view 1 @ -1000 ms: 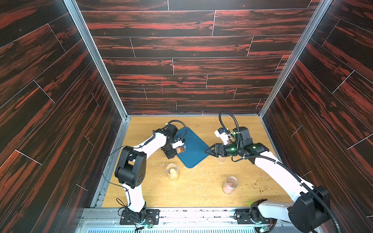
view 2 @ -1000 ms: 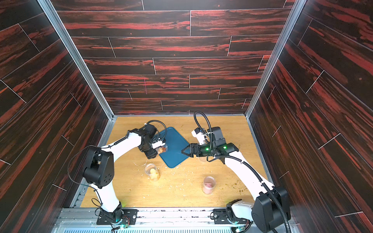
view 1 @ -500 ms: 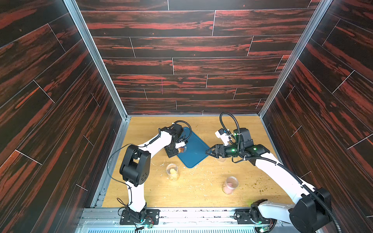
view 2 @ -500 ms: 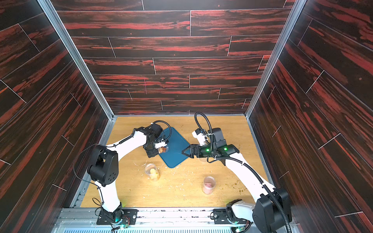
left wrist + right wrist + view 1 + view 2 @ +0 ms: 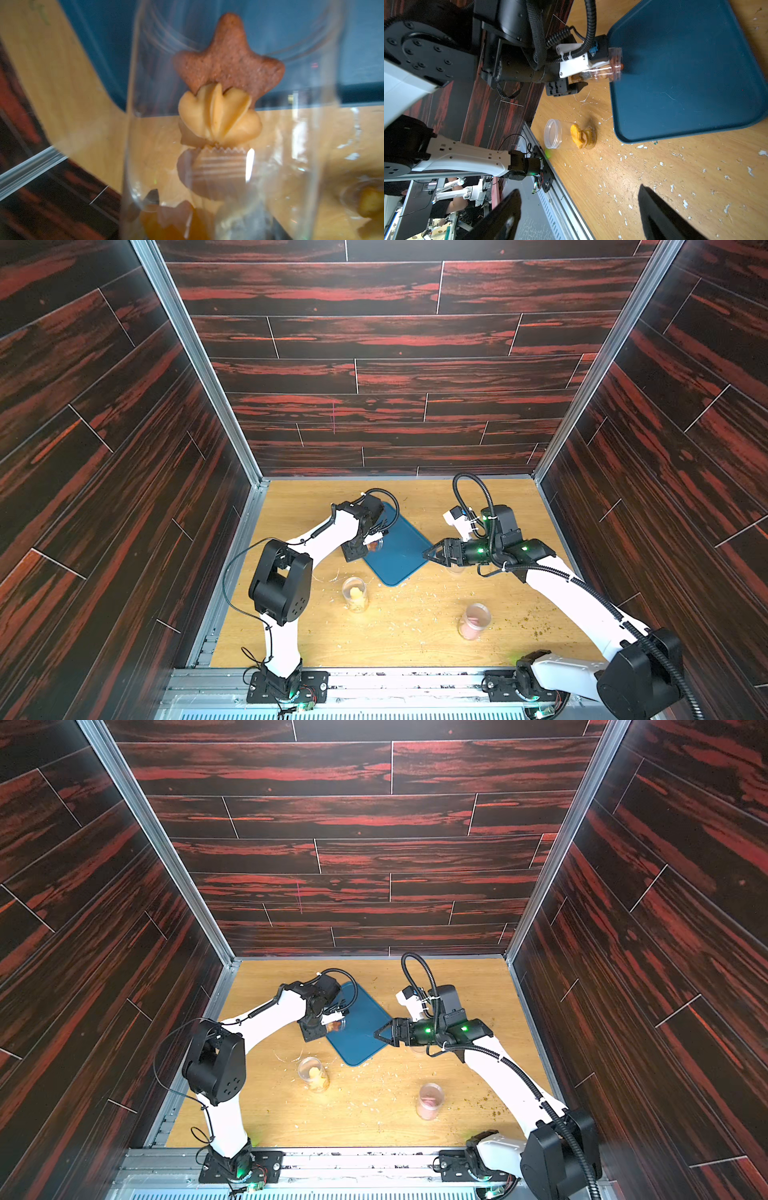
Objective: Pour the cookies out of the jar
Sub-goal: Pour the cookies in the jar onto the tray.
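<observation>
My left gripper (image 5: 366, 548) is shut on a clear jar (image 5: 375, 544) (image 5: 604, 69), which it holds tipped on its side with its mouth over the near-left edge of the blue tray (image 5: 401, 560) (image 5: 685, 72). The cookies are inside the jar (image 5: 311, 145): a brown star (image 5: 228, 62) lies nearest the mouth, with a yellow swirl (image 5: 218, 118) behind it and more pieces blurred at the base. The tray surface shows no cookies. My right gripper (image 5: 428, 553) (image 5: 579, 207) hovers open and empty at the tray's right corner.
An upright clear jar with yellow biscuits (image 5: 355, 593) (image 5: 571, 135) stands in front of the tray. A jar with pink contents (image 5: 473, 620) stands at the front right. Crumbs litter the wooden table (image 5: 407, 626). Dark walls enclose three sides.
My left arm has kept the jar at the tray's left edge and tipped it further. The right arm has barely moved.
</observation>
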Action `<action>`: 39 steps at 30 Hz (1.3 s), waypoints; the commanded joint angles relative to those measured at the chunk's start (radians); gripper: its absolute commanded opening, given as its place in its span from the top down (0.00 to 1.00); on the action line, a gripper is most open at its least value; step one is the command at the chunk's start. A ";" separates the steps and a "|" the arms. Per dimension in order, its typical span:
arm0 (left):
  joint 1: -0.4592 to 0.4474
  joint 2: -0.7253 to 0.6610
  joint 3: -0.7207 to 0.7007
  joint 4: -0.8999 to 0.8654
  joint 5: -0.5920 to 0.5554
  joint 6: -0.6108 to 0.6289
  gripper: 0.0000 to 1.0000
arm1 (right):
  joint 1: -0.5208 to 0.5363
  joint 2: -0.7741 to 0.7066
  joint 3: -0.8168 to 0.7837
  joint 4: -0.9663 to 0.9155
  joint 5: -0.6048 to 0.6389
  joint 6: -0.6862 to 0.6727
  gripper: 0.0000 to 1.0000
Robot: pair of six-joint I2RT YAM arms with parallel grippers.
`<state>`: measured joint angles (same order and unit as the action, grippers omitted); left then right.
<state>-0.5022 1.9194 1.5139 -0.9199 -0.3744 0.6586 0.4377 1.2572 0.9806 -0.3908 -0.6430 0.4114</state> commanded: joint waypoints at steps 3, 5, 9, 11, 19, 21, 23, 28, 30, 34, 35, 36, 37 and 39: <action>-0.031 0.025 0.038 -0.031 -0.114 0.045 0.67 | 0.004 -0.023 -0.009 0.007 -0.004 0.006 0.09; -0.045 0.034 0.037 -0.026 -0.142 0.053 0.66 | 0.005 -0.018 -0.007 0.006 -0.008 0.004 0.09; -0.072 0.056 0.039 -0.022 -0.181 0.060 0.66 | 0.004 -0.013 -0.003 -0.001 -0.012 -0.006 0.09; -0.084 0.068 0.046 -0.021 -0.203 0.060 0.66 | 0.005 -0.014 -0.002 -0.006 -0.012 -0.012 0.09; -0.108 0.090 0.062 -0.013 -0.300 0.073 0.65 | 0.004 -0.013 -0.013 -0.016 -0.017 -0.022 0.09; -0.108 0.091 0.057 -0.011 -0.296 0.074 0.64 | 0.004 -0.013 -0.014 -0.015 -0.020 -0.024 0.09; -0.110 0.095 0.054 -0.011 -0.296 0.074 0.64 | 0.004 -0.013 -0.014 -0.016 -0.024 -0.026 0.09; -0.123 0.085 0.059 -0.009 -0.342 0.088 0.64 | 0.004 -0.013 -0.017 -0.014 -0.028 -0.029 0.09; -0.123 0.076 0.063 -0.010 -0.329 0.079 0.63 | 0.003 -0.012 -0.022 -0.009 -0.027 -0.027 0.09; -0.123 0.057 0.040 -0.019 -0.262 0.049 0.62 | 0.003 -0.007 -0.025 0.001 -0.029 -0.021 0.09; -0.124 0.054 0.025 -0.010 -0.265 0.050 0.62 | 0.004 -0.007 -0.023 0.001 -0.029 -0.020 0.09; -0.126 0.059 0.037 -0.013 -0.259 0.050 0.62 | 0.004 -0.007 -0.026 0.007 -0.029 -0.016 0.09; -0.129 0.074 0.068 -0.027 -0.255 0.037 0.62 | 0.004 -0.007 -0.029 0.014 -0.030 -0.013 0.09; -0.135 0.083 0.125 -0.051 -0.208 -0.001 0.62 | 0.004 -0.003 -0.032 0.022 -0.029 -0.005 0.09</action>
<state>-0.6270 2.0121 1.5684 -0.9329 -0.6331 0.6983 0.4377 1.2572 0.9634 -0.3840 -0.6556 0.4023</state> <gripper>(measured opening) 0.657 0.912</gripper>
